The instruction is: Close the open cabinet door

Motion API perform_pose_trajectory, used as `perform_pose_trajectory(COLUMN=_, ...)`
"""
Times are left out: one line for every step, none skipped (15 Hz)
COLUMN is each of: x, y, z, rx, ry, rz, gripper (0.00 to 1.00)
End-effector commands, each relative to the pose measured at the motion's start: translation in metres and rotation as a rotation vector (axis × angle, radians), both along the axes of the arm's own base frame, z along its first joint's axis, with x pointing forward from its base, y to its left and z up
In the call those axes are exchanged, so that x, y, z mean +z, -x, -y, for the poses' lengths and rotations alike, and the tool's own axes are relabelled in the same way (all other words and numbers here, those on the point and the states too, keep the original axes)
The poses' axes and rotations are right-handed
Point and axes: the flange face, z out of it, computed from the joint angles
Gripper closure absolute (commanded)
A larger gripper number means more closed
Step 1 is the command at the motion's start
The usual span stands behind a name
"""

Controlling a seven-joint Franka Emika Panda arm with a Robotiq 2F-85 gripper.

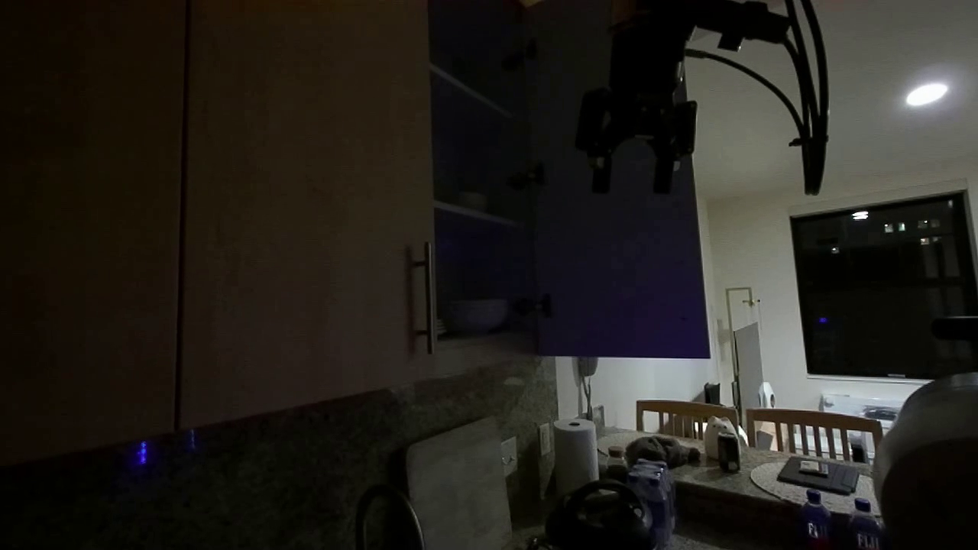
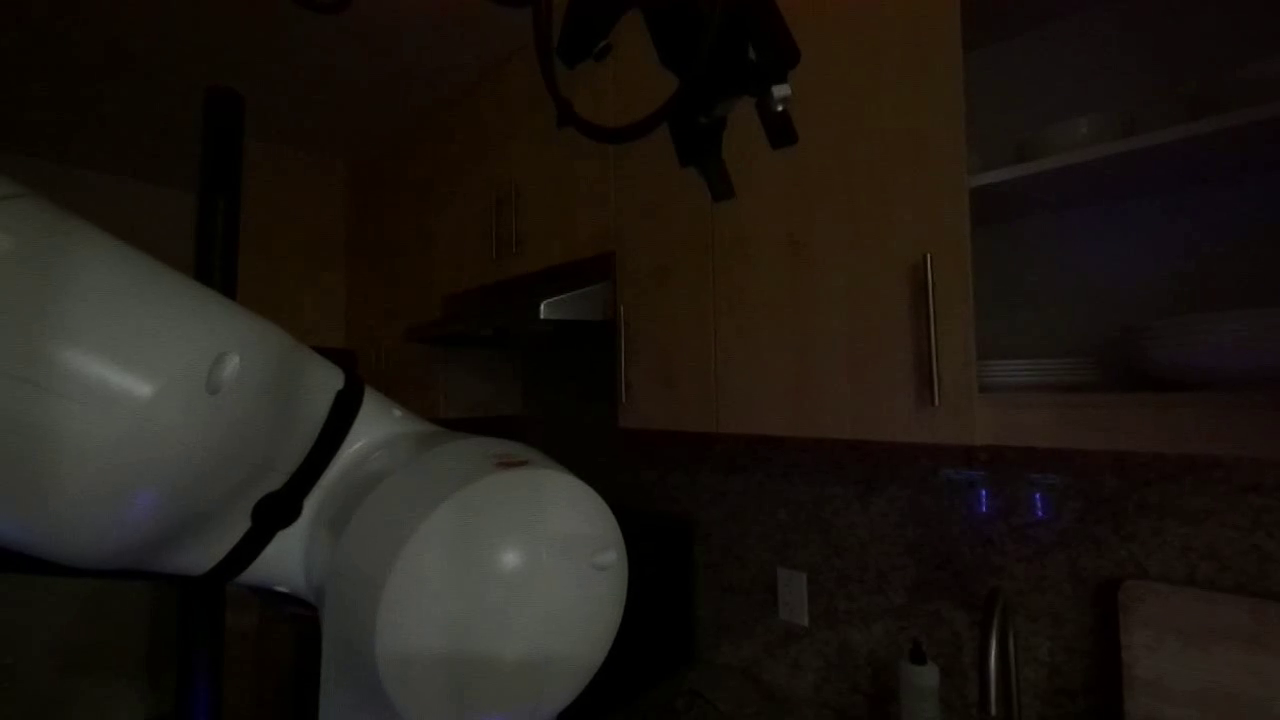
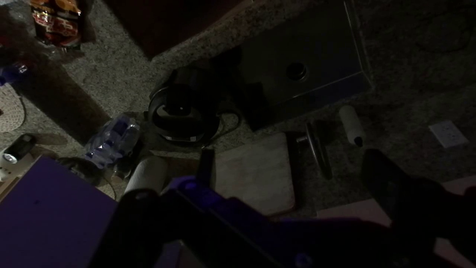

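The cabinet door [image 1: 619, 283] stands wide open in an exterior view, showing its dark bluish inner face and its hinges at the left side. Its outer face and bar handle are hidden there. Part of its inner face [image 3: 52, 223] shows purple at the lower left of the wrist view. My gripper [image 1: 632, 183] points down with its two fingers spread and nothing between them. In that view it overlaps the upper part of the door; contact cannot be told. It also shows at the top of an exterior view [image 2: 750, 162] and in the wrist view [image 3: 291, 162].
The matching closed tan door [image 1: 306, 191] has a bar handle [image 1: 429, 298] beside the opening. Bowls [image 1: 475, 315] sit on the cabinet shelves. Below are a paper towel roll [image 1: 575, 451], a cutting board [image 3: 254, 173], a faucet [image 3: 318, 150] and a sink [image 3: 327, 48]. The white arm [image 2: 500, 580] fills much of an exterior view.
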Motion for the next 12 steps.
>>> perform_pose_trajectory(x=0.001, y=0.0, z=-0.001, rx=0.001, ry=0.001, rz=0.0, gripper=0.0)
perform_pose_trajectory(x=0.001, y=0.0, z=-0.001, rx=0.001, ry=0.001, rz=0.0, gripper=0.0)
perform_pose_trajectory(x=0.001, y=0.0, z=-0.001, rx=0.001, ry=0.001, rz=0.0, gripper=0.0)
perform_pose_trajectory(x=0.005, y=-0.002, z=-0.001, rx=-0.019, ry=0.013, rz=0.018, gripper=0.0)
perform_pose_trajectory(x=0.01, y=-0.005, z=0.002, rx=-0.04, ry=0.013, rz=0.032, gripper=0.0)
perform_pose_trajectory(x=0.018, y=-0.007, z=0.008, rx=-0.068, ry=0.01, rz=0.064, gripper=0.0)
perform_pose_trajectory(x=0.026, y=-0.009, z=0.014, rx=-0.093, ry=0.003, rz=0.091, gripper=0.0)
perform_pose_trajectory(x=0.034, y=-0.01, z=0.022, rx=-0.128, ry=0.003, rz=0.127, gripper=0.0)
perform_pose_trajectory(x=0.041, y=-0.012, z=0.031, rx=-0.157, ry=0.001, rz=0.15, gripper=0.0)
perform_pose_trajectory(x=0.047, y=-0.017, z=0.044, rx=-0.205, ry=-0.005, rz=0.168, gripper=0.0)
perform_pose_trajectory(x=0.051, y=-0.019, z=0.055, rx=-0.248, ry=-0.012, rz=0.183, gripper=0.0)
perform_pose_trajectory(x=0.054, y=-0.021, z=0.069, rx=-0.305, ry=-0.021, rz=0.198, gripper=0.0)
